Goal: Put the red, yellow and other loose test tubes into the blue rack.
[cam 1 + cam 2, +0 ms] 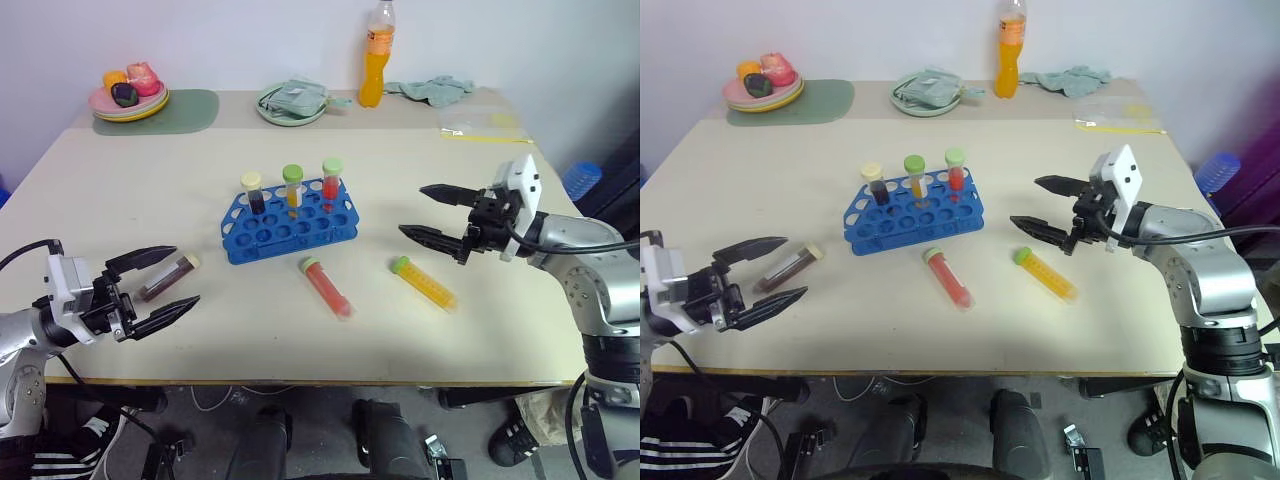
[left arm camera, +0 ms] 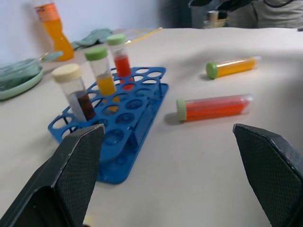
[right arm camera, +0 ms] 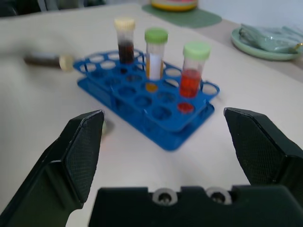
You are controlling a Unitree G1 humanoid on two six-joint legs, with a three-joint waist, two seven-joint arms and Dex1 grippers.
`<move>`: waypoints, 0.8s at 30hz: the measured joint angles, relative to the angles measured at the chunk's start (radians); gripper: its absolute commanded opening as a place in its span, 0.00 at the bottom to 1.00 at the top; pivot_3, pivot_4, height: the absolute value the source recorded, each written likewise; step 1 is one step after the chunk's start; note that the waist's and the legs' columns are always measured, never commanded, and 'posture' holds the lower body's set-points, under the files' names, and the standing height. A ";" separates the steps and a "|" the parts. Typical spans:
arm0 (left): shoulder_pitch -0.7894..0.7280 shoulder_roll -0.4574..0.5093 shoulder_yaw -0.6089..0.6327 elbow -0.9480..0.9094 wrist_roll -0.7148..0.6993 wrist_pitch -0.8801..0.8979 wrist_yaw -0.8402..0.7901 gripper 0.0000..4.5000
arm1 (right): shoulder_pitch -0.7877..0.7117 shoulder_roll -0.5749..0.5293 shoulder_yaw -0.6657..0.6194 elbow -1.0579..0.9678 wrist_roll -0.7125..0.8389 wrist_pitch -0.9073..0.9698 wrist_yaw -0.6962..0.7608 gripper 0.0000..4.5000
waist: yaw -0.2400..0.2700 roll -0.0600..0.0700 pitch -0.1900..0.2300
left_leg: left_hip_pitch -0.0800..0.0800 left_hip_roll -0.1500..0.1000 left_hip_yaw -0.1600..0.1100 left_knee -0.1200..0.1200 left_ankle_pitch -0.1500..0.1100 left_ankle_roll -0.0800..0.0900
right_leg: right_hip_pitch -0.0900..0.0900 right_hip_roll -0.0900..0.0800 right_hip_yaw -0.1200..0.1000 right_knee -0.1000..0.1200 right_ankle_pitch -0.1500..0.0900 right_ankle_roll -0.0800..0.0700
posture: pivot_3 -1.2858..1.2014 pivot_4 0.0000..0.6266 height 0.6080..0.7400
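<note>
The blue rack [image 1: 288, 222] stands mid-table with three upright tubes in its back row: a dark one, a yellow one and a red one. A loose red tube [image 1: 327, 287] with a green cap lies just in front of the rack. To its right lies a loose yellow tube [image 1: 424, 283]. A dark brown tube [image 1: 168, 276] with a cream cap lies left of the rack, beneath my open left gripper [image 1: 168, 284], not clamped. My right gripper [image 1: 432, 214] hovers open right of the rack, above and behind the yellow tube.
At the table's back stand a plate of fruit [image 1: 128, 97] on a green mat, a green plate with a cloth [image 1: 292, 101], an orange drink bottle [image 1: 374, 58], a crumpled cloth [image 1: 432, 89] and a plastic bag [image 1: 478, 124]. The table's front edge runs nearer to me than my left gripper.
</note>
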 measured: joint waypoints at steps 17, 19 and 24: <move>-0.147 0.044 -0.086 0.078 0.005 0.049 -0.086 1.00 | -0.176 0.092 0.124 -0.255 0.106 0.547 -0.311 1.00 | -0.010 0.000 0.000 | -0.001 0.001 0.000 -0.002 0.000 0.000 | -0.004 0.001 0.000 0.001 0.000 0.000 | 0.52 0.24 1.00; -0.144 0.044 -0.086 0.081 0.006 0.049 -0.090 1.00 | -0.199 0.125 0.130 -0.279 0.143 0.614 -0.335 1.00 | -0.007 0.000 0.000 | -0.001 0.001 0.000 -0.002 0.000 0.000 | -0.004 0.001 0.000 0.001 0.000 0.000 | 0.52 0.24 1.00; -0.131 0.050 -0.084 0.080 0.007 0.054 -0.091 1.00 | -0.261 0.244 0.207 -0.298 0.165 0.786 -0.429 1.00 | -0.009 0.000 0.000 | -0.001 0.001 0.000 -0.003 0.000 0.000 | -0.005 0.001 0.000 0.001 0.000 -0.001 | 0.52 0.24 1.00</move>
